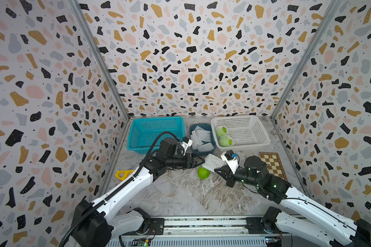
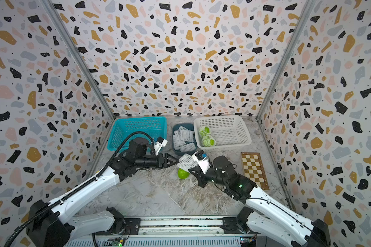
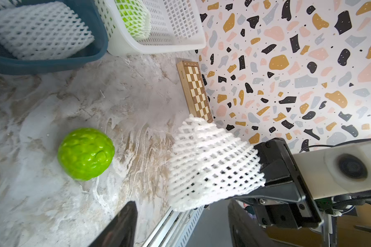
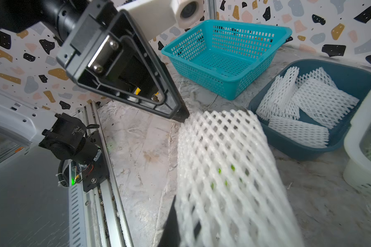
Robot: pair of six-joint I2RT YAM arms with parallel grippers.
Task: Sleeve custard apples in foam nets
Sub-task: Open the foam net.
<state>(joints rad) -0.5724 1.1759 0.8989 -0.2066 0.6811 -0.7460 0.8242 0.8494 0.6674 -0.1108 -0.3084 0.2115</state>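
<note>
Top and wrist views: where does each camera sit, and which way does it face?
Top views: high over the near rail, looking down toward the back wall; left arm, right arm, left gripper, right gripper show.
Left wrist: on the left arm, facing the chessboard; both own fingers show.
Right wrist: on the right arm, facing the teal basket; one own finger shows.
Shared: both wrist views see the foam net in the right gripper.

Marble-patterned table (image 1: 180,198) bare across near half, bumpy green custard apple (image 1: 203,172) mid-table beneath raised white foam net (image 1: 214,163), teal plastic basket (image 1: 133,136), dark blue tub (image 1: 191,133), white plastic basket (image 1: 262,132) blocking back, wooden chessboard (image 1: 273,165) at right.
</note>
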